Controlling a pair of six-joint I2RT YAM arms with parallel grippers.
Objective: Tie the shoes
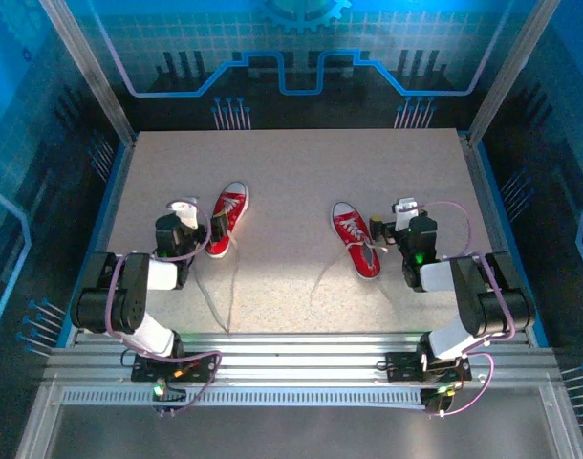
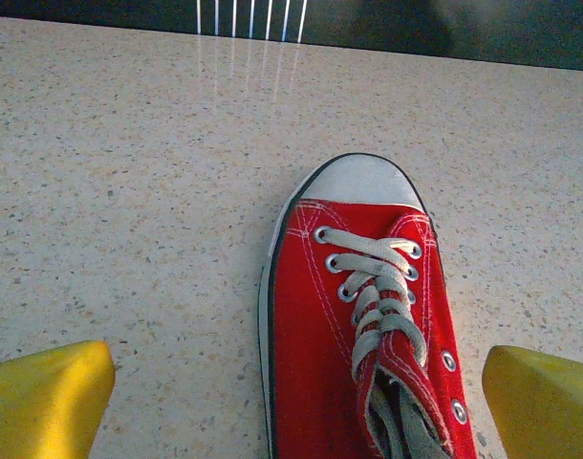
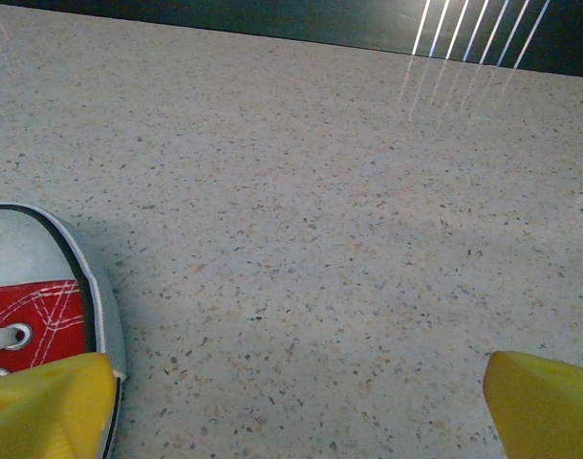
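- Hovering our left gripper (image 1: 184, 212) just beside the left shoe (image 1: 228, 218), we are holding its yellow fingers (image 2: 45, 402) spread wide and gripping nothing.
- We are holding the right gripper (image 1: 407, 218) just beside the right shoe (image 1: 356, 239), with its jaws equally wide and empty.
- Both shoes are sitting sole-down on the table (image 1: 291, 158), well apart, toes pointing away from us, and their loose laces (image 1: 234, 277) are trailing toward the near edge.
- We are judging the canvas to be soft and light, so a shoe is probably going to slide if tugged.
- We are expecting the laces to be limp and thin, so we are planning to pinch each loose strand near its free end, not the shoe body.
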